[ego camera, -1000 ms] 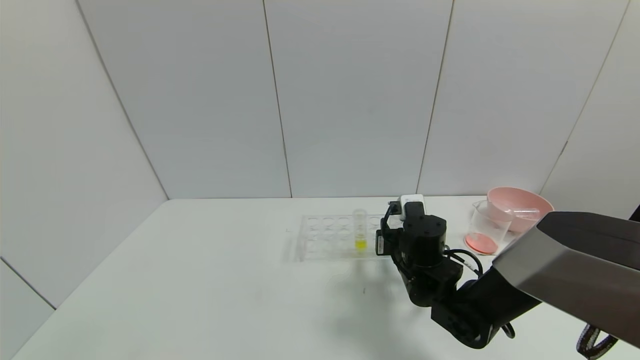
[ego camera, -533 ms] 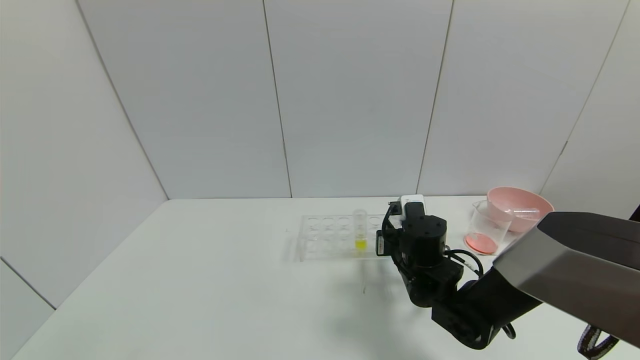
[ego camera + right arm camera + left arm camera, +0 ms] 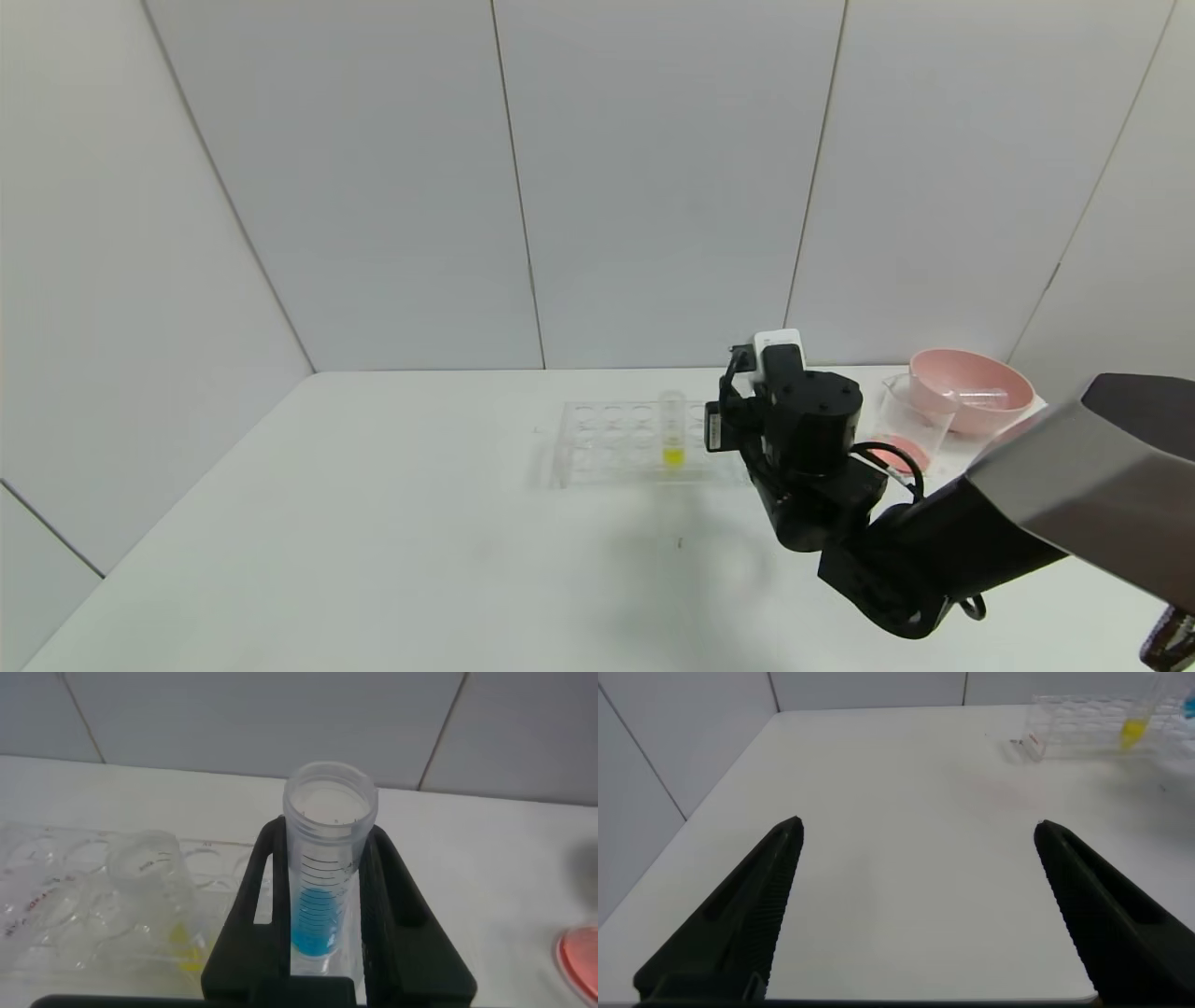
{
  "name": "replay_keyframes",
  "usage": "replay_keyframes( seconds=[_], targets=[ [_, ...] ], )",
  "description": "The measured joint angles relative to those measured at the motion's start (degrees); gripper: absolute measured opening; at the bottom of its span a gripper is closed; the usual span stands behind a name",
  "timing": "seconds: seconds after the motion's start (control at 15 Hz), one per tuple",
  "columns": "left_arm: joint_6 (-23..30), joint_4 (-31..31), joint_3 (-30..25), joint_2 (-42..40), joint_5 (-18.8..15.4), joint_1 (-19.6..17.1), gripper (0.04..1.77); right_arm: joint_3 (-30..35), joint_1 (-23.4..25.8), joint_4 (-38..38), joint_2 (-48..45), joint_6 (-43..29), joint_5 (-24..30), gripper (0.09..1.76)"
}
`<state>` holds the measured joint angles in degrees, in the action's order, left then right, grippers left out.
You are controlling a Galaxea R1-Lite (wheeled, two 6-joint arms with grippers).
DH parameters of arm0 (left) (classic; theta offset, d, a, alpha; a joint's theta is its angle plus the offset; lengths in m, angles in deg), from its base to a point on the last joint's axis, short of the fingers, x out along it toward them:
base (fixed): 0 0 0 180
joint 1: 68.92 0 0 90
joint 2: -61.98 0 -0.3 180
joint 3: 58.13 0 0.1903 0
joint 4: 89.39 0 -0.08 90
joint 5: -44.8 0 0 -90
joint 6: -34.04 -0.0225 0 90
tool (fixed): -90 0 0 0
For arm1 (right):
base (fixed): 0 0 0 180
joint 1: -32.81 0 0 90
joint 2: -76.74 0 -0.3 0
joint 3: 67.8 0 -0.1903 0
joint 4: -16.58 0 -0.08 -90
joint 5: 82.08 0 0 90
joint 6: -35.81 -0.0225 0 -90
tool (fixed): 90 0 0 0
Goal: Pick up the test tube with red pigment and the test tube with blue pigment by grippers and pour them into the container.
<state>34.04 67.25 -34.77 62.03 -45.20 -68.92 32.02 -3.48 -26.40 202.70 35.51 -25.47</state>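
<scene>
Blue-filled test tube with blue pigment is clamped upright between the right gripper jaws.
Hidden from the head view; left gripper jaws are spread wide, nothing between.

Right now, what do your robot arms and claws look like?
My right arm has a smooth silvery-grey shell, then chunky round black joints with a thin black cable looping beside them and a small white block on the wrist. The right claw has two flat black fingers, slotted down their sides. The left claw has two long, tapering black fingers.
</scene>
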Motion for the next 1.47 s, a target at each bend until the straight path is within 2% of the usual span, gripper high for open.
replay_keyframes(
  seconds=[0.8,0.93,1.2,1.47],
  targets=[
    [0.0,0.0,0.0,0.0,0.0,0.0,1.76,0.1,0.1,0.0,-4.5,1.4,0.7,0.49],
    [0.0,0.0,0.0,0.0,0.0,0.0,1.76,0.8,0.4,0.7,-5.5,1.3,2.8,0.49],
    [0.0,0.0,0.0,0.0,0.0,0.0,1.76,4.2,3.8,5.0,-11.1,0.8,12.0,0.49],
    [0.0,0.0,0.0,0.0,0.0,0.0,1.76,12.3,12.5,8.9,-20.2,-1.1,31.6,0.49]
  ],
)
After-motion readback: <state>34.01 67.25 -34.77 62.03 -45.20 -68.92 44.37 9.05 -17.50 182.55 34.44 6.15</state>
